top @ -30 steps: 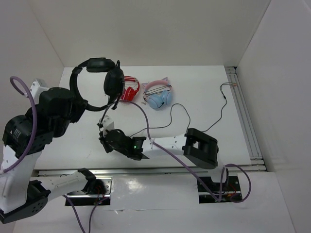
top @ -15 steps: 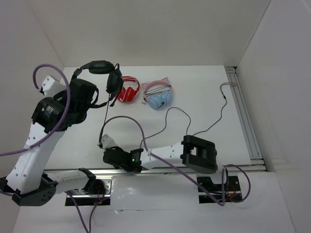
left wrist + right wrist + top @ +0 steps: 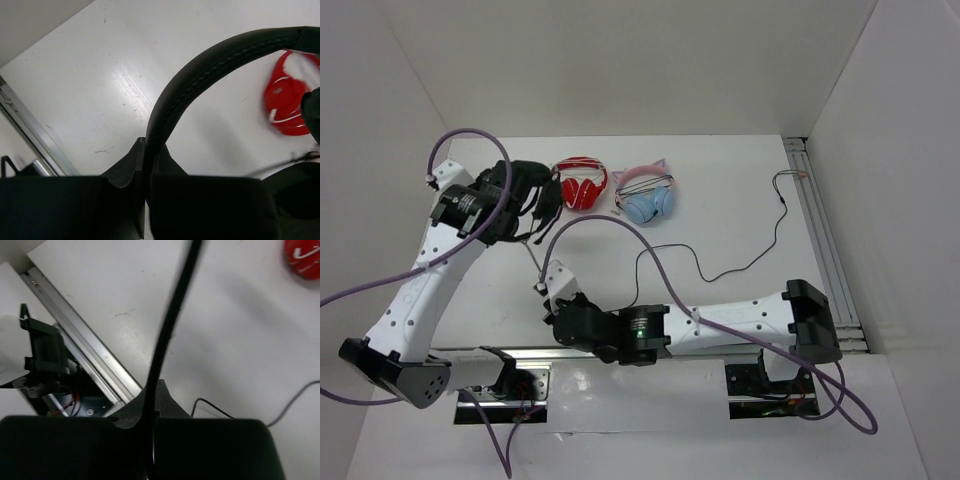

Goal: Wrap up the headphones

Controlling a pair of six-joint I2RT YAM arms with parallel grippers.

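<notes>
The black headphones (image 3: 533, 190) hang at the back left of the table, and my left gripper (image 3: 513, 200) is shut on their padded headband (image 3: 200, 70). In the left wrist view the band rises from between the jaws and arcs to the right. A thin black cable (image 3: 760, 255) drops from the earcups to my right gripper (image 3: 548, 284), which is shut on it near the front left. In the right wrist view the cable (image 3: 172, 315) runs up out of the closed jaws. The rest of the cable trails across the table to the back right.
Red-and-white headphones (image 3: 582, 185) and light-blue cat-ear headphones (image 3: 645, 200) lie at the back, just right of the black pair. A metal rail (image 3: 820, 230) runs along the table's right edge, another (image 3: 85, 345) along the front. White walls enclose the table.
My left arm has brought the headphones down from high up to a middling height over the back left. The right arm has moved up and to the right, its gripper staying on the cable, and the slack loop has shrunk.
</notes>
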